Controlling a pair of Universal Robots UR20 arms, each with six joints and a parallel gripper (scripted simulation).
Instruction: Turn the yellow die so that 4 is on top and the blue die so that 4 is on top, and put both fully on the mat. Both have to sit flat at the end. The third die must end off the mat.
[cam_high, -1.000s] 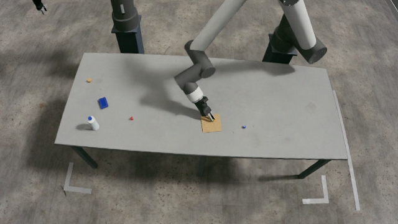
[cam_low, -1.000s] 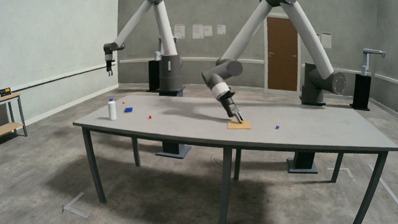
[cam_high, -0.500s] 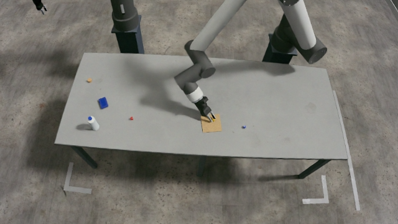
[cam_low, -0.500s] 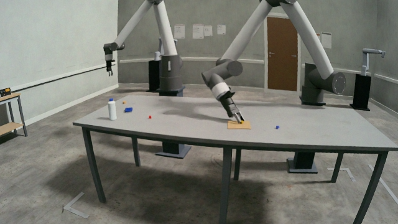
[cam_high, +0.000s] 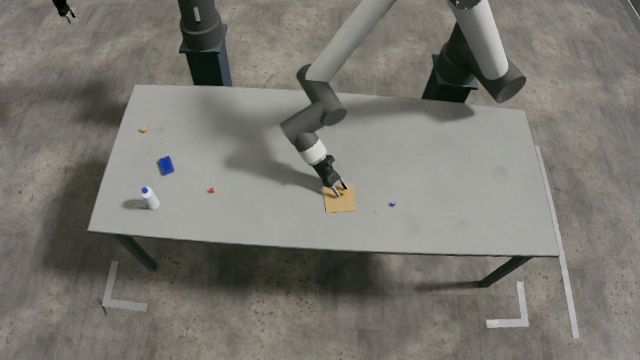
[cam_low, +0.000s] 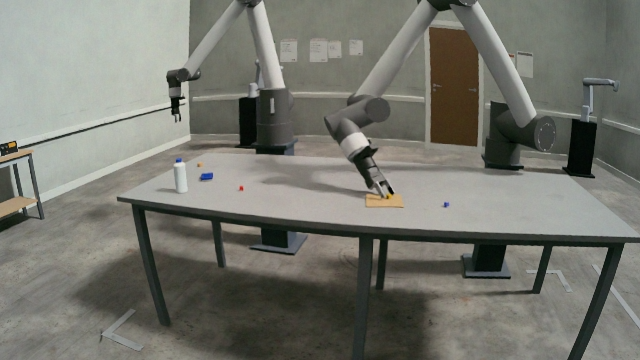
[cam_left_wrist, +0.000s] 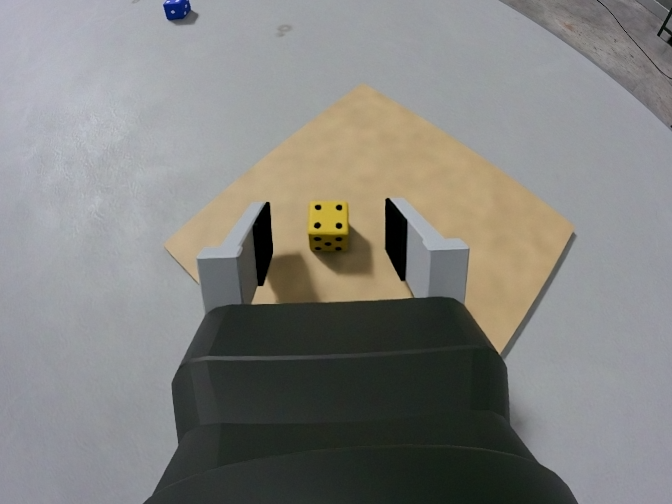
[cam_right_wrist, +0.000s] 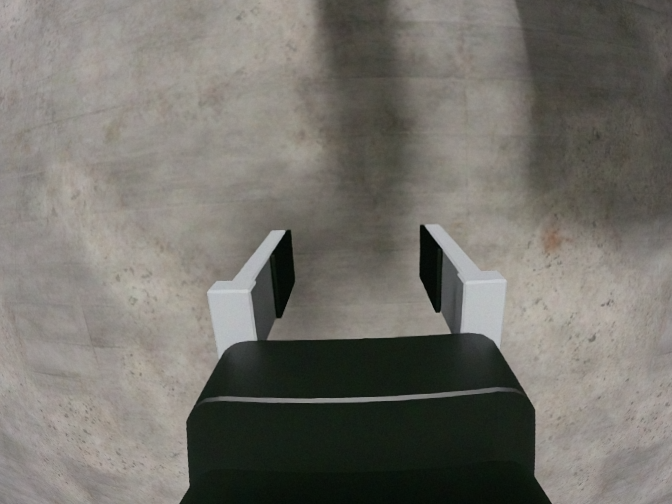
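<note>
The yellow die (cam_high: 343, 193) (cam_low: 389, 196) (cam_left_wrist: 328, 225) sits flat on the mat (cam_high: 341, 204) (cam_low: 384, 203) (cam_left_wrist: 434, 179), and its upper face shows four. The left end effector (cam_high: 340, 191) (cam_low: 388, 193) (cam_left_wrist: 328, 225) has its fingers apart, one on each side of this die, not touching it. The blue die (cam_high: 392, 204) (cam_low: 446, 204) (cam_left_wrist: 176, 8) is off the mat, to the right on the tabletop (cam_high: 450, 175) (cam_low: 525, 210) (cam_left_wrist: 97, 217). The red die (cam_high: 211, 190) (cam_low: 241, 188) is also off, well to the left. The right end effector (cam_high: 70, 17) (cam_low: 177, 119) (cam_right_wrist: 356, 254), its fingers apart, is beyond the tabletop, far left.

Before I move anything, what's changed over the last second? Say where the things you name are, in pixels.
The left gripper's (cam_high: 342, 191) (cam_low: 388, 195) (cam_left_wrist: 328, 217) fingers have spread apart, apparently letting go of the yellow die (cam_high: 343, 193) (cam_low: 389, 196) (cam_left_wrist: 328, 225), now loose between them on the mat (cam_high: 341, 205) (cam_low: 375, 202) (cam_left_wrist: 434, 173). The blue die (cam_high: 392, 204) (cam_low: 446, 204) (cam_left_wrist: 176, 9), red die (cam_high: 211, 190) (cam_low: 241, 188) and right gripper (cam_high: 71, 19) (cam_low: 177, 120) (cam_right_wrist: 356, 254) stayed put.
</note>
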